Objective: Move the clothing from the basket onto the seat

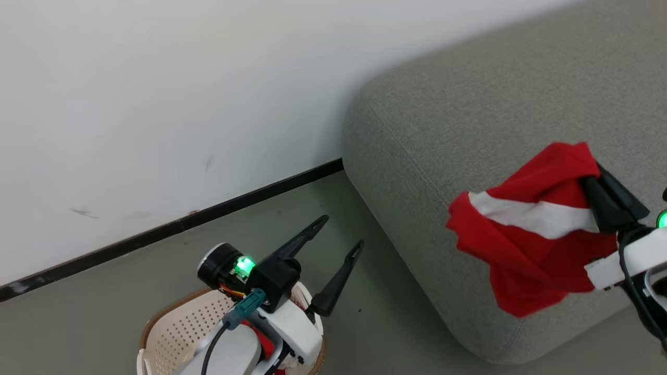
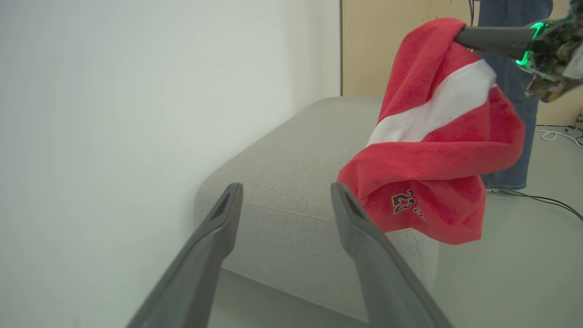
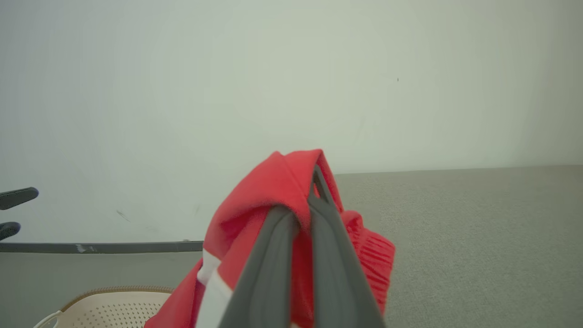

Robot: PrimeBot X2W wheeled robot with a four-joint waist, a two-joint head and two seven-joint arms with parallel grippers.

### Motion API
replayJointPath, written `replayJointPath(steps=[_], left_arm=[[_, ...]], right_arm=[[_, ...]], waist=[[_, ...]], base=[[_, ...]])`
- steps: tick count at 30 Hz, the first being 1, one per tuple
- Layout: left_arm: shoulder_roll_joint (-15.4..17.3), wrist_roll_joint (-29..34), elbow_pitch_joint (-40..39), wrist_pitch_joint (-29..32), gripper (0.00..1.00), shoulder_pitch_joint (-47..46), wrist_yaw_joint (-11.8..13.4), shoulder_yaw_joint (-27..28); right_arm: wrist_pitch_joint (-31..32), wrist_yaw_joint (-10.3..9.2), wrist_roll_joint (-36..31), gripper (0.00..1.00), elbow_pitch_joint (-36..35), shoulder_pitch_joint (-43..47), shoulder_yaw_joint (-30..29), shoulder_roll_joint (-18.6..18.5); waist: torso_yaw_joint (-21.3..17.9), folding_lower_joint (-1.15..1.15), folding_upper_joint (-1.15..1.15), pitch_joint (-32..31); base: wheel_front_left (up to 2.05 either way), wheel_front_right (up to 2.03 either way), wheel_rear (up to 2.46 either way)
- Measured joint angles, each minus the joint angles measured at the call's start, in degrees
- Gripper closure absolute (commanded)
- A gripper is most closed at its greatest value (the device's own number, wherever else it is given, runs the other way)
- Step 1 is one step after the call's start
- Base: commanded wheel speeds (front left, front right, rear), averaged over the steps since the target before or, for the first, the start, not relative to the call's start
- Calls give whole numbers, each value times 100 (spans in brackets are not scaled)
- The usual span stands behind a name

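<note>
A red garment with a white stripe [image 1: 526, 224] hangs from my right gripper [image 1: 591, 179], which is shut on its upper fold. It dangles above the front part of the grey seat [image 1: 469, 104]. From the left wrist the same clothing [image 2: 437, 146] shows a printed number near its hem, with the seat [image 2: 291, 168] behind it. The right wrist view looks along the shut fingers pinching the red fabric [image 3: 273, 191]. My left gripper [image 1: 343, 233] stands open and empty above the cream basket [image 1: 177, 328], where a bit of red cloth [image 1: 263, 341] shows under the arm.
A white wall with a dark baseboard [image 1: 172, 226] runs behind the basket and seat. Grey floor [image 1: 375, 312] lies between them. A person's legs in jeans [image 2: 514, 91] stand beyond the seat, with cables [image 2: 555, 136] on the floor nearby.
</note>
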Motion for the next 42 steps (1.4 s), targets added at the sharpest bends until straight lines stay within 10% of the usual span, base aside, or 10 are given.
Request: replayJointPath(steps=[19,42], left_arm=[[346,328,-790,137,0,-41,357,196],[341,646,-1713,538,0,-474,283,-231]], right_arm=[[772,0,219,100,1628,-2709,-1107,-209],[521,0,-505,100,3676,-3544,-3128,-1170]], waist=[[303,0,0,765],[998,0,0,1883]], base=[[0,0,0],[0,0,0]])
